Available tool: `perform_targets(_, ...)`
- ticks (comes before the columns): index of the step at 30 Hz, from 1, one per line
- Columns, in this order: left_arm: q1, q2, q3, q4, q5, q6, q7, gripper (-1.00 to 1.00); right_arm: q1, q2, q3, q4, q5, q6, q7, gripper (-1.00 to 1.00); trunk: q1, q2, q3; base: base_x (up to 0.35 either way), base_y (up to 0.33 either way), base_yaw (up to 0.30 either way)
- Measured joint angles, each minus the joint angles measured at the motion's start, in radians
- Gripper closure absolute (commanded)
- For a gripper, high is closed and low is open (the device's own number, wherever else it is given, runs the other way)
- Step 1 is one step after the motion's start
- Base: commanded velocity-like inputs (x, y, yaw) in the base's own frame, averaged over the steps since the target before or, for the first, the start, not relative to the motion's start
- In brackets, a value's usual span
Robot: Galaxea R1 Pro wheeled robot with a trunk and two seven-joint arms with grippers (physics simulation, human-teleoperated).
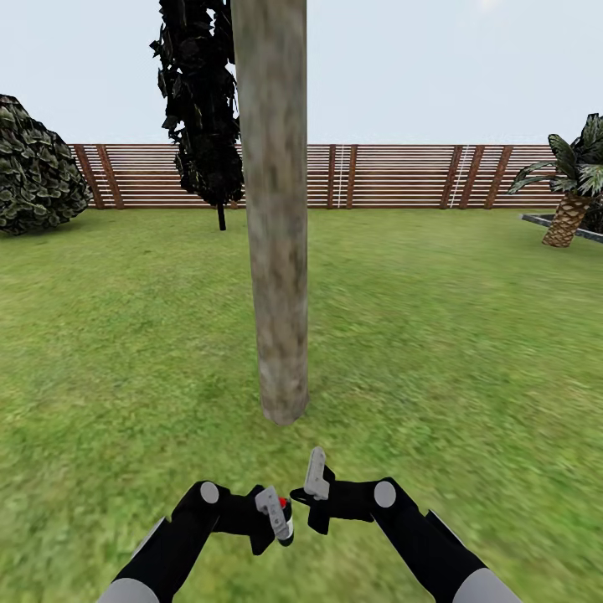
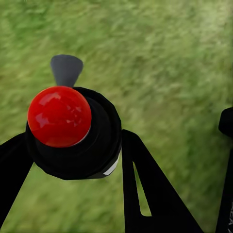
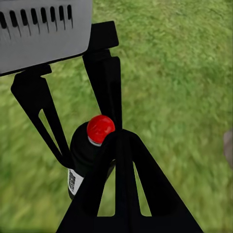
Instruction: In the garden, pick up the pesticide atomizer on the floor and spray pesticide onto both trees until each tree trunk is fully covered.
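The nearest tree trunk (image 1: 277,251), thick with mottled grey-brown bark, rises from the lawn just ahead of both arms. A second tree (image 1: 203,109) with dark foliage stands further back by the fence. My left gripper (image 1: 279,517) (image 2: 73,145) is shut on the pesticide atomizer (image 1: 286,512) (image 2: 94,145) (image 3: 87,155), a small dark bottle with a red top, held low in front of the trunk's base. Close beside it, my right gripper (image 1: 310,486) (image 3: 122,138) is shut with its fingers pressed together on nothing. I see no pesticide on the bark.
Green lawn lies all around in the garden. A brown slat fence (image 1: 402,176) closes the far side. A round bush (image 1: 33,167) sits at the far left. At the far right a short palm (image 1: 572,197) stands beside a grey paved edge (image 1: 544,222).
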Motion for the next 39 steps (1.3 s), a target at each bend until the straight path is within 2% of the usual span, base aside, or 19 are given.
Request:
perform_targets(13,-0.007,0.0,0.003,0.0,0.004,-0.002,0.001,1.0,0.0,0.0,0.0,0.0,0.0,0.0,0.0,1.0,0.0,0.0,0.0,0.0,0.0,0.0)
perform_targets(17,-0.009,0.001,0.001,0.0,0.051,-0.005,0.0,1.0,0.0,0.0,0.0,0.0,0.0,0.0,0.0,1.0,0.0,0.0,0.0,0.0,0.0,0.0)
perform_targets(20,-0.01,0.001,0.0,0.015,0.065,-0.006,0.0,1.0,0.0,0.0,0.0,0.0,0.0,0.0,0.0,1.0,0.0,0.0,0.0,0.0,0.0,0.0)
perform_targets(39,-0.015,0.0,0.0,0.026,0.072,-0.008,0.0,1.0,0.0,0.0,0.0,0.0,0.0,0.0,0.0,1.0,0.0,0.0,0.0,0.0,0.0,0.0)
